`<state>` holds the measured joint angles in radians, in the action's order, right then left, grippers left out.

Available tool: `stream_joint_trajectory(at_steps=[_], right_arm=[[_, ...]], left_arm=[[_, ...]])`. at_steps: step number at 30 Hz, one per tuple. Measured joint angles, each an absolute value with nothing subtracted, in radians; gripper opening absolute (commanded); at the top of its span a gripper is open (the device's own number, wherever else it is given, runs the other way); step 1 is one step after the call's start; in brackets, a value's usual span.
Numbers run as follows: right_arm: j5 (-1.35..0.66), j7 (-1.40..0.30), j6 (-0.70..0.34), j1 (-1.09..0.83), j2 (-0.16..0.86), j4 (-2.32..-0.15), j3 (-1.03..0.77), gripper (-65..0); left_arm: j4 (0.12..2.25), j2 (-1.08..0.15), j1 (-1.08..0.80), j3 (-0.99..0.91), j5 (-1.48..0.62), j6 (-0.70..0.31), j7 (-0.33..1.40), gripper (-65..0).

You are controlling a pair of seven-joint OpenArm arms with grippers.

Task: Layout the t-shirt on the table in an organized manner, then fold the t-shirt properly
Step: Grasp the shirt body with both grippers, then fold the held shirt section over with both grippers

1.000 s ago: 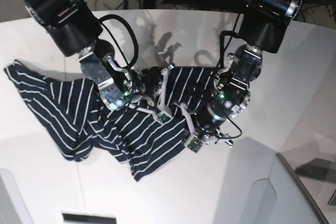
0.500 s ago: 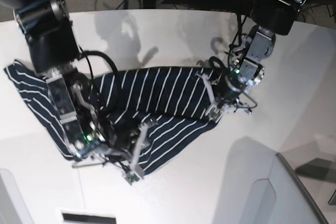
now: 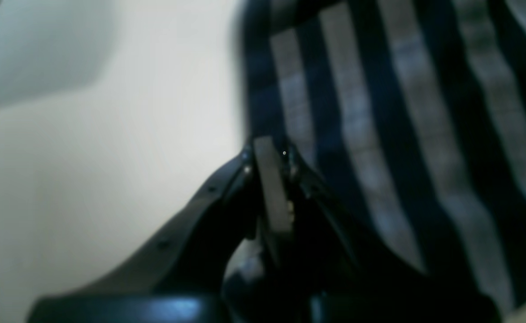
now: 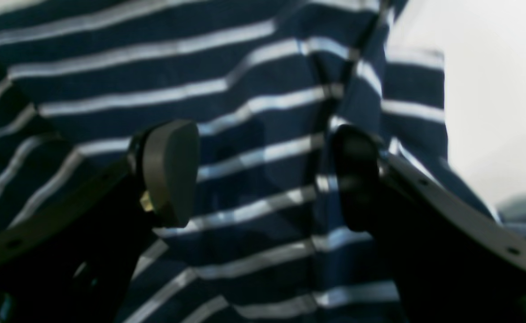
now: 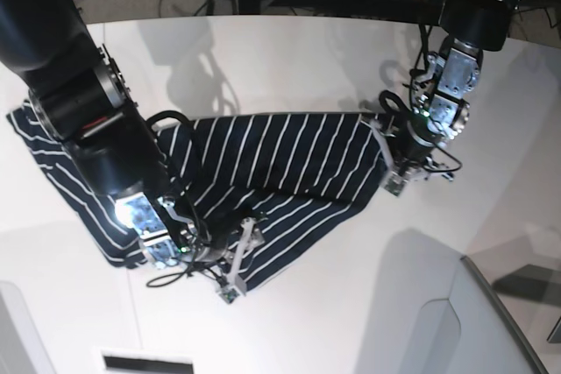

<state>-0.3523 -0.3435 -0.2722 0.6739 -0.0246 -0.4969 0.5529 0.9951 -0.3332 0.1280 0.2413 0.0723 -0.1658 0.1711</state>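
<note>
Spreading comes first here, and we judge that step is the one in hand: the shirt [image 5: 263, 181] lies on the table [image 5: 289, 50] partly drawn out, with one edge running fairly straight along its far side, but a sleeve bunched at the base view's left and the near corner folded over itself.

On that view's left, our right gripper [image 5: 235, 260] sits over the shirt's near corner. Its wrist camera shows the fingers [image 4: 168, 172] spread wide, striped cloth lying flat between and below them, nothing pinched.

Further right, our left gripper [image 5: 392, 164] is at the shirt's far right corner. In its wrist view the jaws are pressed together right at the hem, apparently nipping that edge, though blur keeps us from being sure.

Next, we think the right arm needs a fresh hold on the folded-over corner, pulling it away from the left gripper's anchor so the body flattens; folding is not yet possible.
</note>
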Motion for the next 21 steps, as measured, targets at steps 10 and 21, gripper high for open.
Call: stream_joint_trajectory(at_steps=[10, 21], right_arm=[[-0.348, -0.295, -0.182, 0.690, -0.027, -0.464, 0.556, -21.0], [-0.351, -0.291, -0.168, 0.722, 0.024, -0.456, 0.557, -21.0]], left_arm=[[0.949, -0.336, 0.186, 0.215, 0.068, -0.163, 0.179, -65.0], [1.267, -0.235, 0.066, 0.229, 0.075, -0.167, 0.307, -65.0]])
